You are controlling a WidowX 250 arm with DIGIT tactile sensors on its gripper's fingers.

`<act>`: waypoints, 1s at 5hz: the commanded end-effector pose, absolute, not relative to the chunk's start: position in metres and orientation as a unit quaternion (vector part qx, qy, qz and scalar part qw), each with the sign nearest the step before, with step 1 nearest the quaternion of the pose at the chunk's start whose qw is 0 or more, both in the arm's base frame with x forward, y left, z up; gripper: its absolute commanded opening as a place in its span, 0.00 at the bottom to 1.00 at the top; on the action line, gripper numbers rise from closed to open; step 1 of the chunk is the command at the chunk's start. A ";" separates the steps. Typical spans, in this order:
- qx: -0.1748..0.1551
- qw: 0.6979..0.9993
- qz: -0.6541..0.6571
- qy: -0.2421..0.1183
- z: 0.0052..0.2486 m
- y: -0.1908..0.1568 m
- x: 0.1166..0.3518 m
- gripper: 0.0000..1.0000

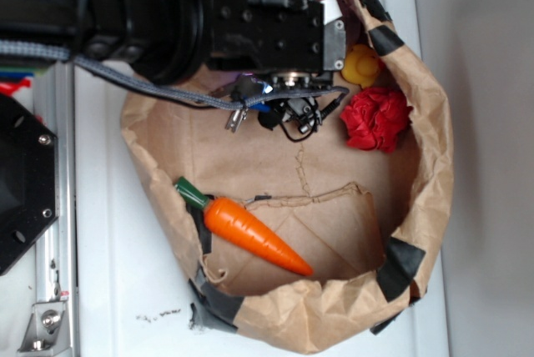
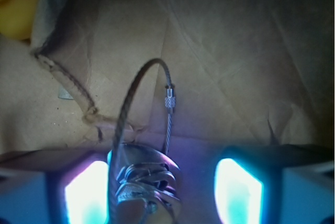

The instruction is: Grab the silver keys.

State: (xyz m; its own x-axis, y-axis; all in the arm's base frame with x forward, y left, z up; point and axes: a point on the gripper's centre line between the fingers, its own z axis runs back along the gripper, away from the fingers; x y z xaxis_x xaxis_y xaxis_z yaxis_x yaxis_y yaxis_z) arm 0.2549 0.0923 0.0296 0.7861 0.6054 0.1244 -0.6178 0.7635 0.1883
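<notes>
On my exterior view the arm point(image 1: 167, 15) reaches in from the upper left of the frame over a brown paper bag point(image 1: 434, 148) with a rolled rim, lying on a white table point(image 1: 108, 290). The gripper point(image 1: 292, 94) sits at the upper middle, just inside the bag's top edge. The keys point(image 1: 238, 113) show just below the wrist block, left of the gripper, as a small silver bit.

My wrist view puts the keys point(image 2: 144, 179) at the bottom centre: a stack of flat silver blades with the wire ring looping up over the bag floor. The two fingers point(image 2: 238, 190) glow blue at lower left and lower right, and they stand fairly wide. The keys lie against the left one, with a clear gap to the right one. They are not pinched.

A carrot point(image 1: 250, 233) lies at lower centre of the bag. A red ball point(image 1: 377, 119) and a yellow duck point(image 1: 363, 65) sit at upper right.
</notes>
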 end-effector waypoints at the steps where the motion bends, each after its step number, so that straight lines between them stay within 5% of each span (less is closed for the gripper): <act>1: 0.108 0.936 0.329 -0.056 0.050 0.097 0.262 0.00; 5: 0.102 0.937 0.329 -0.057 0.052 0.095 0.266 0.00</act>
